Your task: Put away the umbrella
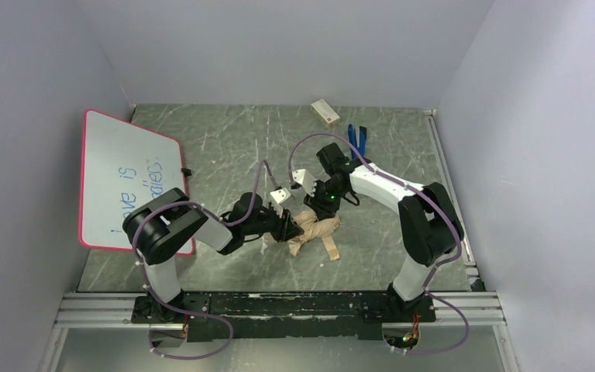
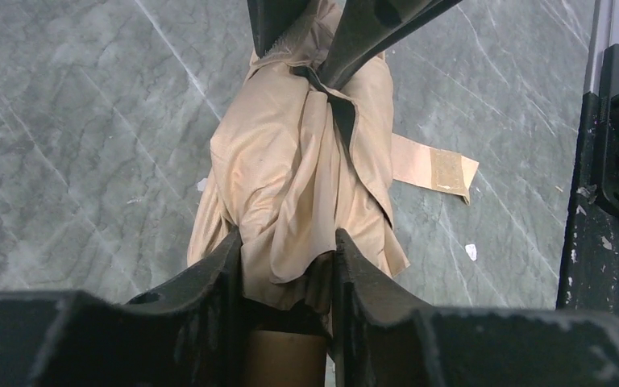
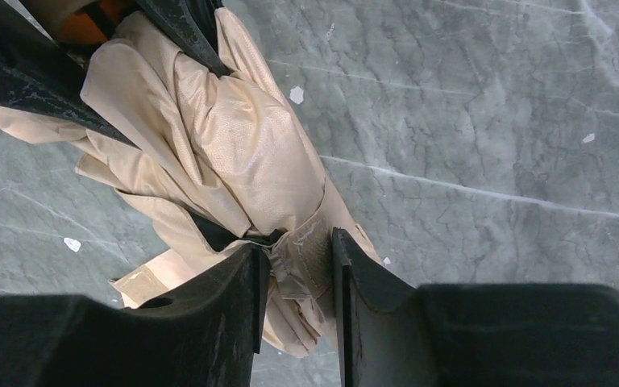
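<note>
here, the left gripper (image 2: 288,266) is narrowed, clamped on one end of the umbrella (image 2: 290,161); the right gripper (image 3: 297,266) pinches the other end. held between both, likely so the canopy stays bunched, it sits mid table (image 1: 225,139), its strap (image 2: 435,168) trailing loose, unfastened.

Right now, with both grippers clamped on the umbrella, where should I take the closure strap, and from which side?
Pinch the closure strap just behind its velcro patch, coming down from above with the jaws across its width. It lies flat on the table, sticking out of the umbrella toward the near rail, clear of the folds, so that end looks easiest.
</note>
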`<state>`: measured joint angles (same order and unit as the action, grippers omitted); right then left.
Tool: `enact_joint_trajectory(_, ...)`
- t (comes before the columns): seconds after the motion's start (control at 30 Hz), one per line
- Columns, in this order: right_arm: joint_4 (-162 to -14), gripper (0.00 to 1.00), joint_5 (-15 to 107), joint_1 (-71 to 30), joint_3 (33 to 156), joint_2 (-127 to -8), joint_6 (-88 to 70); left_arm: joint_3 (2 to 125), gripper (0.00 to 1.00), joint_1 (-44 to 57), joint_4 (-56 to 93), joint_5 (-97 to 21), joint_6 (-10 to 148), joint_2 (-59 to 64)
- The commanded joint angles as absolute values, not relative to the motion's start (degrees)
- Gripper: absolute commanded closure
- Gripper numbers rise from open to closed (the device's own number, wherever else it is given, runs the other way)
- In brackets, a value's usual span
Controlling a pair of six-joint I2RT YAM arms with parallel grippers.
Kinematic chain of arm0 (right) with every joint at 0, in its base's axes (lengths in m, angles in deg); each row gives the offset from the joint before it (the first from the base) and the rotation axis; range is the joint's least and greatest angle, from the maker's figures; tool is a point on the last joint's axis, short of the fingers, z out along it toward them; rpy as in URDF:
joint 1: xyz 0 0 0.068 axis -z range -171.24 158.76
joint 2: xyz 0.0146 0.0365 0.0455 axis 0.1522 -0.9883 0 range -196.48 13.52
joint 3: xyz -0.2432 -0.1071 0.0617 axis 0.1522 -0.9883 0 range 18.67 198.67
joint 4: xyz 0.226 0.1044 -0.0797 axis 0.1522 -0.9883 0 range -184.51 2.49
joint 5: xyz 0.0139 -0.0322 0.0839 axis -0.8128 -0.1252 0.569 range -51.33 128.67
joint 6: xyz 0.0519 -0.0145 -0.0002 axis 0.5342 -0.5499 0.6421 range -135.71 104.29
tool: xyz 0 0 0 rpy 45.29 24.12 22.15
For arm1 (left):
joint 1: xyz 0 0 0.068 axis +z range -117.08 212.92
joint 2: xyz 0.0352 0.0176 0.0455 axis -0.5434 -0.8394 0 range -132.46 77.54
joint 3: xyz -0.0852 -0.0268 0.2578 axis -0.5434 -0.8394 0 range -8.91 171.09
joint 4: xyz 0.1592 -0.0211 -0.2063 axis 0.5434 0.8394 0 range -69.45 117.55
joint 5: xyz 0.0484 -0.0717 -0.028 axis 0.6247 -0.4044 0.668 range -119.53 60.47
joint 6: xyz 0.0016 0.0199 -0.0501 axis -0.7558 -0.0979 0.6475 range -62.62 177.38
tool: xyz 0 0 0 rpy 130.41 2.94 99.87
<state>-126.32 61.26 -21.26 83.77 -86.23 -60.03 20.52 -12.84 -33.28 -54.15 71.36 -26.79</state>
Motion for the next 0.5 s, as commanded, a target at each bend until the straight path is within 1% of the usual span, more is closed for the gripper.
enact_joint_trajectory(0.0,-119.1,0.63,54.3,-21.3,81.3,-90.2,-60.7,21.5,0.95,-15.6,-20.5,-53.2,70.9,-31.2)
enact_joint_trajectory(0.13,-119.1,0.46,55.7,-21.3,82.7,-87.1,-58.7,23.3,0.95,-15.9,-15.3,-50.3,68.6,-30.9)
enact_joint_trajectory(0.2,-119.7,0.40,56.8,-21.3,83.6,-85.0,-58.2,23.9,0.95,-16.0,-13.4,-49.4,67.9,-30.9)
enact_joint_trajectory(0.3,-116.8,0.37,56.1,-21.3,83.1,-80.0,-56.4,24.2,0.95,-16.1,-12.3,-48.4,67.6,-30.8)
enact_joint_trajectory(0.47,-107.6,0.36,53.5,-21.3,80.3,-69.6,-49.0,24.4,0.95,-16.1,-12.0,-47.9,67.9,-30.4)
